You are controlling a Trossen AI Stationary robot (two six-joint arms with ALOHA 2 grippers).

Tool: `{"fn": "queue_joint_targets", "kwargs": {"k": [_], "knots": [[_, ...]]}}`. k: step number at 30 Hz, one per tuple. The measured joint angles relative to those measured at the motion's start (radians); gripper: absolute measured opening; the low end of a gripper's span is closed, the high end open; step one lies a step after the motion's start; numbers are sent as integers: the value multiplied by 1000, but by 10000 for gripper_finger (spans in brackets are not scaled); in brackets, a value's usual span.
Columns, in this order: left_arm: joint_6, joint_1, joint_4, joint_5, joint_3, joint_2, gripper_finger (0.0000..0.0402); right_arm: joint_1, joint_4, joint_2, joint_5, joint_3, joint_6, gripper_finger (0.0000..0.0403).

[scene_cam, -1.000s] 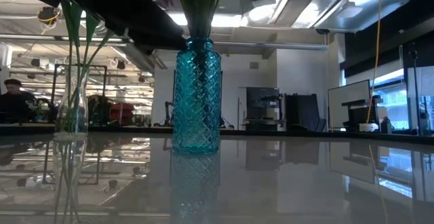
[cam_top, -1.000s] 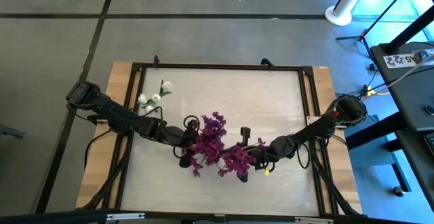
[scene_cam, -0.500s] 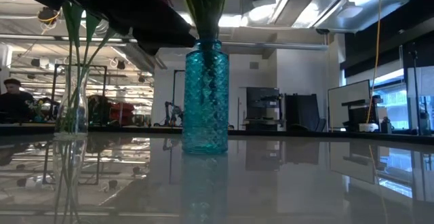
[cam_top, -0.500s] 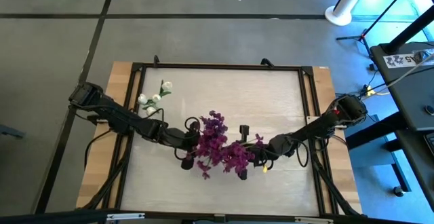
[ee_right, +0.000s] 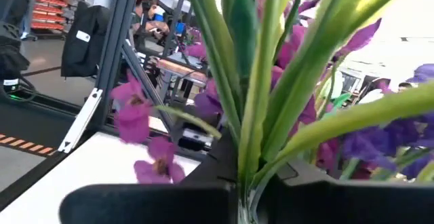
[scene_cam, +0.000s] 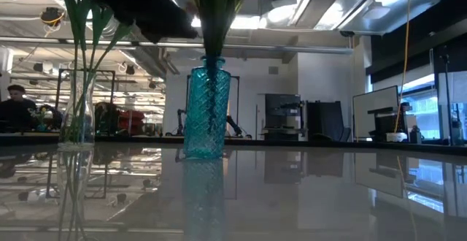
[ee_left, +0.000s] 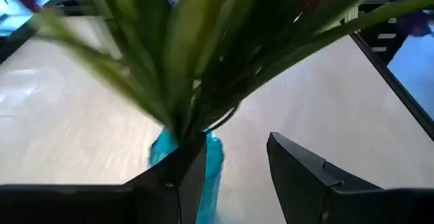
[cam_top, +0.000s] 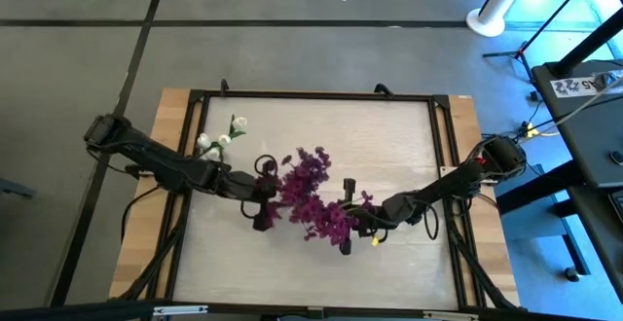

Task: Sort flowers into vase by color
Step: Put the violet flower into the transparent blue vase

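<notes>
Teal glass vase [scene_cam: 206, 109] showed a diamond lattice pattern; a second vase [scene_cam: 75, 109] was clear glass, holding green stems. Purple-magenta blossoms [cam_top: 313, 196] clustered on green stems [ee_right: 254, 95], with white buds [cam_top: 216, 138] apart from them. Tabletop [cam_top: 389, 136] was pale whitish wood grain, framed in black; both arms dark.

Purple flowers: magenta blossom clusters [cam_top: 313, 196] on green stems, bunched in a teal diamond-patterned glass vase [scene_cam: 206, 114], table centre.
White flowers: small white buds [cam_top: 220, 138], green stems in a clear glass vase [scene_cam: 76, 109], toward 10 o'clock.
</notes>
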Motion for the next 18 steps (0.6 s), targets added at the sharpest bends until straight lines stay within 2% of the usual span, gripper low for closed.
{"fn": "queue_joint_targets", "kwargs": {"k": [5, 7, 10, 18], "knots": [[27, 64, -82, 4, 0, -48, 153, 0, 6, 0, -2, 0, 0, 17], [27, 114, -90, 47, -1, -45, 153, 0, 12, 0, 3, 0, -1, 17], [43, 187, -60, 171, -13, -13, 153, 0, 25, 0, 28, 0, -11, 17], [135, 242, 128, 307, -45, 101, 153, -45, 47, -1, 45, 2, 9, 17]]}}
